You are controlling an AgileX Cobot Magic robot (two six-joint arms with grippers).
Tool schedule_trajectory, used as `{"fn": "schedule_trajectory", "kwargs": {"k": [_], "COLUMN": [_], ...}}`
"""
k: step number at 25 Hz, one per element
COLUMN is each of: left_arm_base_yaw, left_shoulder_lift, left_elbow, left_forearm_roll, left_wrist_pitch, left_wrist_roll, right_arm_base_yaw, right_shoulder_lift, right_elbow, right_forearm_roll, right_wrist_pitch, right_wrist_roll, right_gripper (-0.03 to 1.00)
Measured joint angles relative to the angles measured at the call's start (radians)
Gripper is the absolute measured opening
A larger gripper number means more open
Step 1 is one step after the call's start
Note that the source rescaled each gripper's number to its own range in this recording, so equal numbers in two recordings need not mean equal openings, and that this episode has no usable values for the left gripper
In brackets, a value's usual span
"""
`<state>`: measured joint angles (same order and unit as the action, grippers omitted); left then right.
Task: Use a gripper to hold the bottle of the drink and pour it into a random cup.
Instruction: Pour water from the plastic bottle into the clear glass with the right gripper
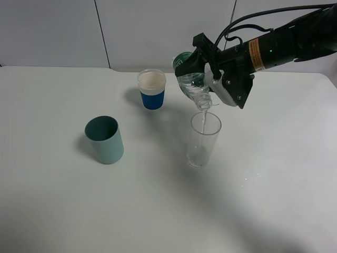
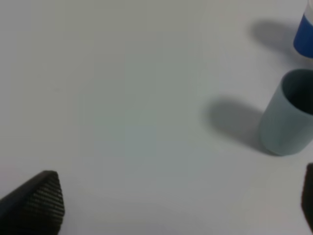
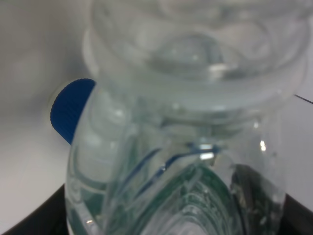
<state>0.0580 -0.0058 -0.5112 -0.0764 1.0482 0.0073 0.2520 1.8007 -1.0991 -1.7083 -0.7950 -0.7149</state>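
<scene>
My right gripper [image 1: 204, 69] is shut on the bottle [image 1: 190, 74], a small clear one with a dark green label. It is tipped with its neck pointing down over the mouth of the cup [image 1: 204, 139], a tall clear glass near the table's middle. A thin stream of water runs from the neck into the glass. In the right wrist view the bottle [image 3: 186, 147] fills nearly the whole picture. My left gripper [image 2: 173, 205] is open above bare table, with only its dark fingertips [image 2: 41, 200] showing at the picture's edges, and nothing is between them.
A teal cup [image 1: 105, 139] [image 2: 286, 120] stands left of the glass. A white cup with a blue band [image 1: 151, 89] [image 2: 305, 36] stands behind it, near the bottle. A few water drops [image 1: 246, 179] lie to the right of the glass on the white table [image 1: 274, 211].
</scene>
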Motion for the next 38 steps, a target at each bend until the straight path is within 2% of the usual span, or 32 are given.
{"fn": "schedule_trajectory", "kwargs": {"k": [38], "left_arm_base_yaw": [0.0], "left_shoulder_lift": [0.0], "left_elbow": [0.0], "left_forearm_roll": [0.003], "left_wrist_pitch": [0.0], "left_wrist_roll": [0.0], "right_arm_base_yaw": [0.005], "right_shoulder_lift": [0.0], "right_elbow": [0.0], "right_forearm_roll": [0.004], "right_wrist_pitch": [0.01], "right_wrist_roll": [-0.08], "right_gripper": [0.01]}}
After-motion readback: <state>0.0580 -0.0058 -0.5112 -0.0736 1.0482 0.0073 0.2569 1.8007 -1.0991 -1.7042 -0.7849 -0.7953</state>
